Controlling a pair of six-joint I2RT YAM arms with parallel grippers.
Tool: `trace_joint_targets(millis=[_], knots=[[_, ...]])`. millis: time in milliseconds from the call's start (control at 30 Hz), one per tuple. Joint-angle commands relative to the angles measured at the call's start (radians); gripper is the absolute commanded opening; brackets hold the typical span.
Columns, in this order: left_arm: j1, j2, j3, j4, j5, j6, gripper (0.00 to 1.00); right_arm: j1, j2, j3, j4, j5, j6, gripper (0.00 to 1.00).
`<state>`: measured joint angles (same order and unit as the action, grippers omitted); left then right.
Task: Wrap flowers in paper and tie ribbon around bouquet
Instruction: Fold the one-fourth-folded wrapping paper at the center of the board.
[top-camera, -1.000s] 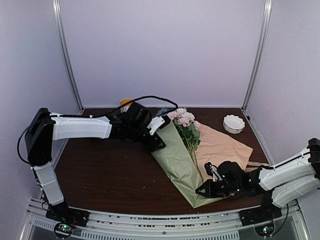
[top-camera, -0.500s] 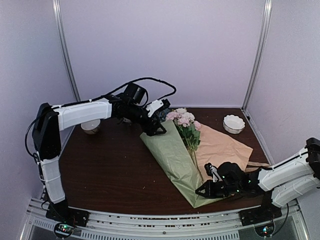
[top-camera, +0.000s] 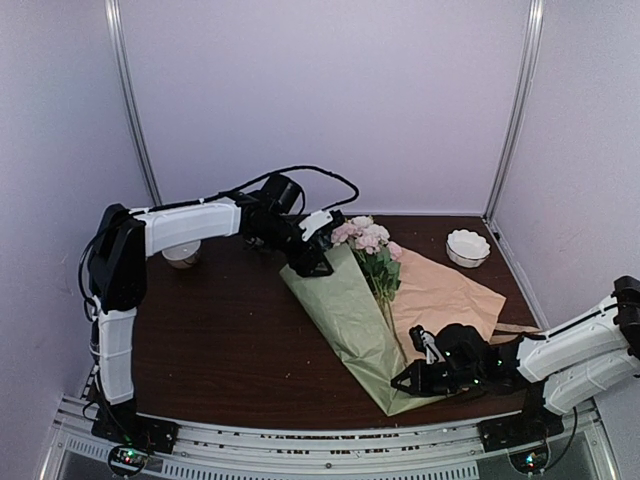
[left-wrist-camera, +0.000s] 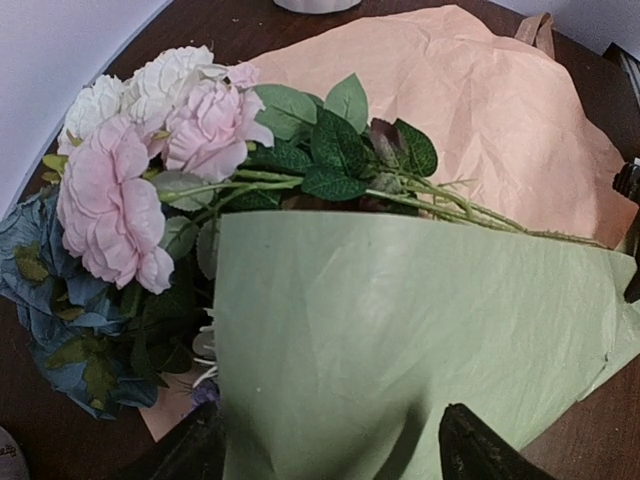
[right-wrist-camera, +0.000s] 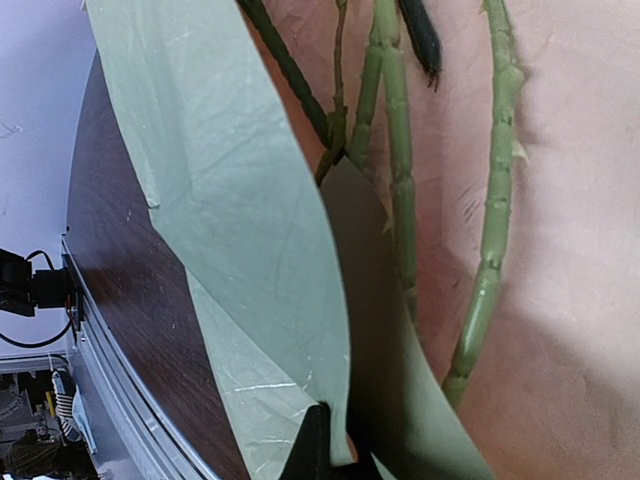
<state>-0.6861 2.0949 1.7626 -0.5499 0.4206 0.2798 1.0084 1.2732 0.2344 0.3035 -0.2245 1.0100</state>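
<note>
Risk: folded paper (top-camera: 345, 310) flap may spring off flowers (top-camera: 365, 238), since left fingers (left-wrist-camera: 475, 455) stand spread, gripping nothing; right fingers (right-wrist-camera: 315, 445) pinch paper's lower corner only.

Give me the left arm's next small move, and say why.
Probably draw the left gripper back, clear of the paper: its jaws stand open over the green flap, which already lies folded over one side of the flowers. The right gripper is shut on the paper's bottom tip, and the stems lie bare on the tan half, which needs folding next.
</note>
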Motion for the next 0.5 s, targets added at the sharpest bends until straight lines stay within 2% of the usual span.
trace_joint_targets(millis=[0,167,267,333,367,467], knots=[[0.014,0.021,0.029,0.002,-0.036,0.039,0.78,0.001,-0.012,-0.004,-0.03,0.027,-0.002,0.0],[0.034,0.067,0.087,-0.058,0.002,0.04,0.78,0.0,-0.012,-0.004,-0.038,0.03,-0.005,0.0],[0.034,0.062,0.083,-0.095,0.187,0.085,0.72,0.0,-0.013,-0.005,-0.042,0.028,-0.003,0.0],[0.033,0.052,0.067,-0.097,0.241,0.114,0.56,0.0,-0.018,-0.007,-0.049,0.032,-0.003,0.0],[0.033,0.051,0.065,-0.096,0.241,0.121,0.42,0.0,-0.021,-0.007,-0.056,0.035,-0.002,0.0],[0.034,0.051,0.074,-0.089,0.233,0.118,0.11,0.0,-0.036,-0.001,-0.086,0.048,-0.008,0.0]])
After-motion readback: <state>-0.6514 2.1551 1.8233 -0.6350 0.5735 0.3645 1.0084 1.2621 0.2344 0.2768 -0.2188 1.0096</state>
